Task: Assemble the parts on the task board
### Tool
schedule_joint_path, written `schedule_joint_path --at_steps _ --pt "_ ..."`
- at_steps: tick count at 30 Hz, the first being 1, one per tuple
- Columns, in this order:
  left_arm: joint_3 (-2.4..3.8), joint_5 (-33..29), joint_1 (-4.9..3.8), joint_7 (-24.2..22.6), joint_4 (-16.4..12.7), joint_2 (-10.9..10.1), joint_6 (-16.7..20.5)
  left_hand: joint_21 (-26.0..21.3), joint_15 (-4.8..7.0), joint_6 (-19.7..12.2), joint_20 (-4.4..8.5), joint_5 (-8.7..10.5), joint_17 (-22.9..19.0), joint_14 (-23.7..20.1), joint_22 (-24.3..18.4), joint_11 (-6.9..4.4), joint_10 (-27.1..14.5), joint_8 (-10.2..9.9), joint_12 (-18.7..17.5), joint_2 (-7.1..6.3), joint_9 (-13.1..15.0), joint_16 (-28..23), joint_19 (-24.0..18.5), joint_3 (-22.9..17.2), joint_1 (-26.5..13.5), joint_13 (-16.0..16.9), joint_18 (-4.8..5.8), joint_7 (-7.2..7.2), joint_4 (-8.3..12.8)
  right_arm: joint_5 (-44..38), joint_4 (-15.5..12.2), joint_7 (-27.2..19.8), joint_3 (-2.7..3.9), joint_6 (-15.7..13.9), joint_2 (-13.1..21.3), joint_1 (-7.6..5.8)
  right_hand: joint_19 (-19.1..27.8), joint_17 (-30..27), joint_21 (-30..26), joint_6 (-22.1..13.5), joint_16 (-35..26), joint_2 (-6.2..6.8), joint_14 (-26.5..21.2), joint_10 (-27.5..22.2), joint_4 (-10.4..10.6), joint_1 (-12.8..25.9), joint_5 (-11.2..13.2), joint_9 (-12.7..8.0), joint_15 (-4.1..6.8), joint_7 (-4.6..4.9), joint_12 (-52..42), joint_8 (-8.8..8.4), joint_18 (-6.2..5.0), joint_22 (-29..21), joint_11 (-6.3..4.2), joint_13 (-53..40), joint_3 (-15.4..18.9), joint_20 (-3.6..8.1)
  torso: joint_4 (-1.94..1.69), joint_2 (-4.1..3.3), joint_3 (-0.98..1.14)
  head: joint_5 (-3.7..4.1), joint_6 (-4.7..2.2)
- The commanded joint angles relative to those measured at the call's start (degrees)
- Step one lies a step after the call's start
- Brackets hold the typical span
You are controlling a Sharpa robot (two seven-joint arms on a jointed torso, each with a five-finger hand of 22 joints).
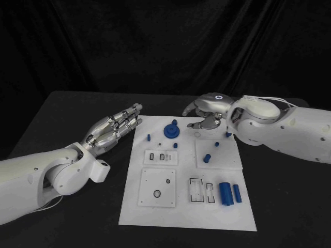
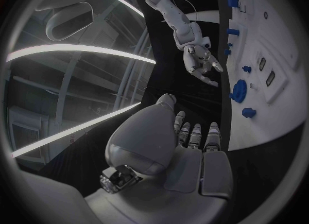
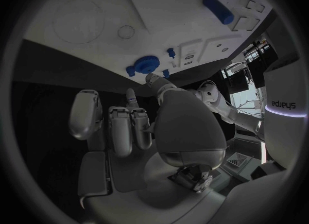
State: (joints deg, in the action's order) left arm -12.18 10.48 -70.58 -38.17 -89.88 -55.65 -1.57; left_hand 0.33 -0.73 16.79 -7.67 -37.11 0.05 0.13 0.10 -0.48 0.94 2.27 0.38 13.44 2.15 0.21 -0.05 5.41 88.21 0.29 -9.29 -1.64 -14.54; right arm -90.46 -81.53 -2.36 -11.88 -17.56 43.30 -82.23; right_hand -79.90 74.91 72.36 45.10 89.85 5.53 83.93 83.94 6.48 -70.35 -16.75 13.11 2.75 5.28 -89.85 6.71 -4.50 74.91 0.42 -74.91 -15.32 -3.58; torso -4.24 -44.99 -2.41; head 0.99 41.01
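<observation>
**Operator:** I've got both arms over the surface. The left robot hand (image 1: 113,127) is beside the left edge of the task board (image 1: 154,217), fingers stretched out straight and side by side, nothing in it. The right robot hand (image 1: 208,111) is over the board's far right corner, fingers curled in; from the wrist view I see nothing held in them.

**Second:** Where are the parts?

**Operator:** All on the board. The blue gear-shaped part (image 1: 170,130) stands near the far edge, with small blue pegs (image 1: 148,137) round it. One tilted blue peg (image 1: 207,156) stands in the raised plate on the right side. Two blue cylinders (image 1: 226,192) lie side by side near the near right corner, next to the empty rectangular slots (image 1: 197,189).

**Second:** So what's the step?

**Operator:** My guess is a pick with the right hand near the far edge, the gear or a peg close to it. I'd spread the fingers before lowering, come straight down so I don't knock the neighbouring pegs, and pinch low on the part. The left hand I'd hold off the board unless it slides; then press on the bare edge.
</observation>
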Motion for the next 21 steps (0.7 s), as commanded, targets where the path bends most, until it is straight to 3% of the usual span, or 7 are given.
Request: schedule_joint_path --at_steps 1,5,9,21 --pt "0.04 0.2 -0.09 -0.5 -0.2 0.0 -0.6 -0.3 -0.47 -0.2 -0.33 0.31 0.0 -0.1 -0.1 0.44 -0.1 -0.1 -0.2 -0.13 -0.1 -0.2 0.1 -0.3 0.0 -0.1 -1.03 -0.25 -0.1 -0.1 -2.8 1.7 0.01 -2.9 3.2 -0.71 -0.8 15.1 1.1 0.9 0.2 -0.69 6.1 6.1 0.2 -0.1 0.6 0.0 0.10 -0.04 -0.1 0.32 0.50 7.7 -0.09 -15.1 0.5 0.02 0.12 0.03 -0.02 -0.16 0.02" --pt "0.03 0.2 -0.09 -0.5 -0.2 0.0 -0.6 -0.3 -0.47 -0.2 -0.33 0.31 0.0 -0.1 -0.1 0.44 -0.1 -0.1 -0.2 -0.13 -0.1 -0.2 0.1 -0.3 0.0 -0.1 -1.03 -0.25 -0.1 -0.1 -5.6 2.5 0.00 -2.8 7.3 -1.15 -1.3 15.1 1.8 1.1 0.2 -0.74 6.1 6.1 0.3 0.0 1.0 0.0 0.14 -0.08 -0.1 0.33 0.67 8.1 -0.13 -15.1 0.7 0.05 0.24 0.07 -0.04 -0.26 0.05" --pt "0.03 0.2 -0.08 -0.4 -0.2 0.1 -0.7 -0.3 -0.47 -0.2 -0.33 0.31 0.0 -0.1 -0.1 0.44 -0.1 -0.1 -0.2 -0.13 -0.1 -0.2 0.1 -0.3 0.0 -0.1 -1.03 -0.25 -0.1 0.0 -6.9 3.1 -0.01 -2.6 10.2 -0.88 -1.4 15.1 2.0 1.2 0.2 -0.79 6.1 6.1 0.4 -0.1 1.4 -0.1 0.18 -0.15 -0.1 0.29 0.71 8.2 -0.17 -15.1 0.8 0.07 0.12 0.00 0.03 -0.20 0.16" --pt "0.03 0.2 -0.07 -0.3 0.1 0.8 -0.9 -0.3 -0.53 -0.3 -0.37 0.32 0.0 -0.1 -0.1 0.43 -0.1 -0.1 -0.2 -0.15 -0.1 -0.2 0.1 -0.3 0.0 -0.1 -1.04 -0.25 0.0 -1.4 -7.5 2.1 -0.04 -5.4 15.9 2.75 -1.4 15.1 1.7 1.2 0.2 -0.73 6.1 6.1 0.5 -0.5 2.3 -0.2 0.32 -0.48 -0.1 0.08 0.64 8.2 -0.39 -15.1 1.1 0.16 0.06 -0.10 0.10 0.11 0.09"
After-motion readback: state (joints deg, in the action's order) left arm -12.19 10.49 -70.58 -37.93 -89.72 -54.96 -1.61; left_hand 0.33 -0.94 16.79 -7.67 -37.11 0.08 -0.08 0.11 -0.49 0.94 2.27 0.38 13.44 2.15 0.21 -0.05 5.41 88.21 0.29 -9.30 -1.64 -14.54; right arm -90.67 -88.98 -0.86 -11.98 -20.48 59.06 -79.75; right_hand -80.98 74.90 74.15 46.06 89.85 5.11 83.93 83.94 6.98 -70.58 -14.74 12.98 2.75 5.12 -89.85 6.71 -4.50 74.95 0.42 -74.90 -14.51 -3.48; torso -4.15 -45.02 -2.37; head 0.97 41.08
